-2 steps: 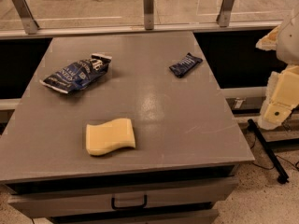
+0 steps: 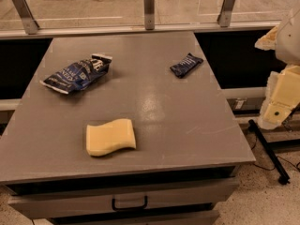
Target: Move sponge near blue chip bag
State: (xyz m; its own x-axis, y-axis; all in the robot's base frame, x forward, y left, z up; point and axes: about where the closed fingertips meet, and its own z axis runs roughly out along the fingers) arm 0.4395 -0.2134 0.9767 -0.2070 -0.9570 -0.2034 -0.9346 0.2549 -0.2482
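Note:
The pale yellow sponge [image 2: 110, 137] lies flat on the grey table [image 2: 187, 125], near its front edge, left of centre. The blue chip bag [image 2: 77, 73] lies wrinkled at the table's far left, well behind the sponge. My cream-coloured gripper [image 2: 277, 104] hangs at the right edge of the view, off the table's right side and far from the sponge. It holds nothing that I can see.
A small dark navy packet [image 2: 186, 65] lies at the table's far right. A glass railing with metal posts [image 2: 149, 8] runs behind the table. A drawer with a handle [image 2: 129, 204] sits under the front edge. A black stand leg [image 2: 268, 150] lies on the floor at right.

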